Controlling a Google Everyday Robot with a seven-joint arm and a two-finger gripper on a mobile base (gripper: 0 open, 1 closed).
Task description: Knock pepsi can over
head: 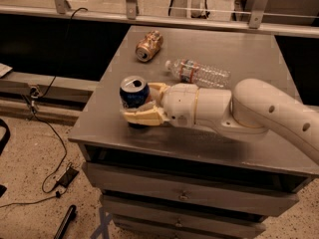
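Blue pepsi can (133,91) upright against cream gripper (143,103), table's (239,44) front-left.

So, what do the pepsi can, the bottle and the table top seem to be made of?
The pepsi can: likely aluminium, glossy blue paint, silver top. The bottle: clear plastic, see-through. The table: grey, matte, perhaps painted metal or laminate. The gripper is at the pepsi can.
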